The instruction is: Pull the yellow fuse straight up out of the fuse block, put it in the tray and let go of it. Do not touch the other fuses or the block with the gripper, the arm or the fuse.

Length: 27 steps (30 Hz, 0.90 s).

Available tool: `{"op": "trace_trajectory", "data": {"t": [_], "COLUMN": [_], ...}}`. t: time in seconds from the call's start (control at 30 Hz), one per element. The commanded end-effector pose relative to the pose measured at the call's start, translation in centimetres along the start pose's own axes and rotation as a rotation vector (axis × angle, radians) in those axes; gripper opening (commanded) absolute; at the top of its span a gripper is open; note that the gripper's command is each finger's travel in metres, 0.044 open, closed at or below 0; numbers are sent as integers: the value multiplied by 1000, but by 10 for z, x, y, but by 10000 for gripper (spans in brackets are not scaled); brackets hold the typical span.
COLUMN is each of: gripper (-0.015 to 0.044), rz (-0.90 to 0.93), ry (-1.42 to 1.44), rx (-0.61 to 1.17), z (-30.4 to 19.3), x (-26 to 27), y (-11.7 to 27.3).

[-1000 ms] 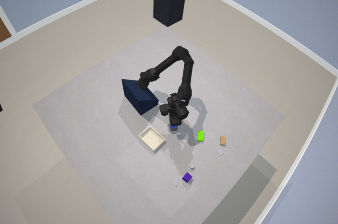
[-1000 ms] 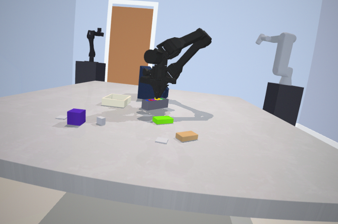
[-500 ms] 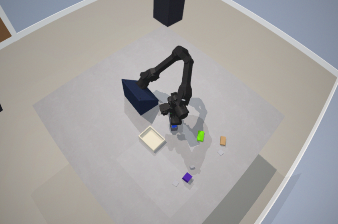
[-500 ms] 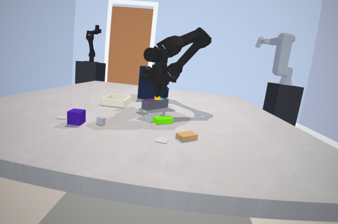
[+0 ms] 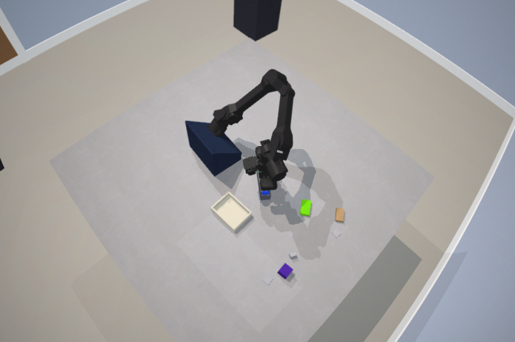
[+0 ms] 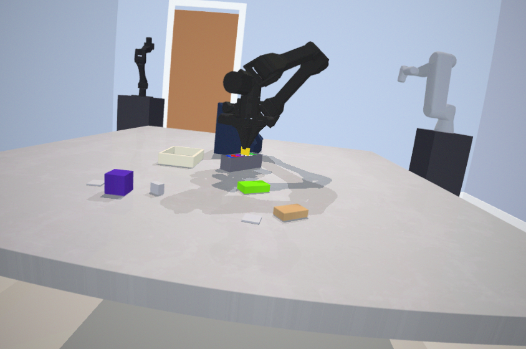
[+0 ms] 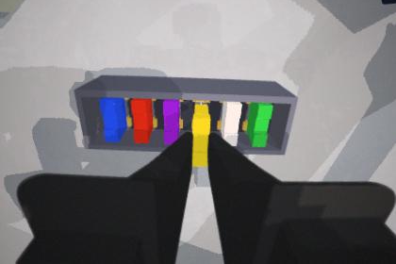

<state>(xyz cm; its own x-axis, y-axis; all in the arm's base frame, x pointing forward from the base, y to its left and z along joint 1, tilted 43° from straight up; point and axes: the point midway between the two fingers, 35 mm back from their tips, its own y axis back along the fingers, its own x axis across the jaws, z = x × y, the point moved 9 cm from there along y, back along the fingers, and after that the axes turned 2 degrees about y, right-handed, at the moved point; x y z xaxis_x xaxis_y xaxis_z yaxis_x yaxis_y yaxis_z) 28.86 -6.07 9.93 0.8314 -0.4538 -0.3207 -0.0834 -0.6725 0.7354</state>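
From the top view, I read the tray at about seven o'clock from my gripper, whose tips the arm hides here. The green slab lies near four o'clock, off that route.

In the exterior view, the yellow fuse stands upright above the fuse block, clamped in my narrow fingertips. The tray sits at nine o'clock; I'd judge more straight lift is needed before crossing its rim.

In the wrist view, the purple fuse is close at nine o'clock, the white fuse at three; sideways drift could clip either.
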Motion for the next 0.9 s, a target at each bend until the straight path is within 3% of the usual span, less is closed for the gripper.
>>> {"op": "trace_trajectory", "data": {"t": [0.0,0.87], "gripper": [0,0], "rz": [1,-1], "ry": [4,2], "rx": [-4,-3], "z": [0,0], "x": [0,-1], "y": [2,15]}}
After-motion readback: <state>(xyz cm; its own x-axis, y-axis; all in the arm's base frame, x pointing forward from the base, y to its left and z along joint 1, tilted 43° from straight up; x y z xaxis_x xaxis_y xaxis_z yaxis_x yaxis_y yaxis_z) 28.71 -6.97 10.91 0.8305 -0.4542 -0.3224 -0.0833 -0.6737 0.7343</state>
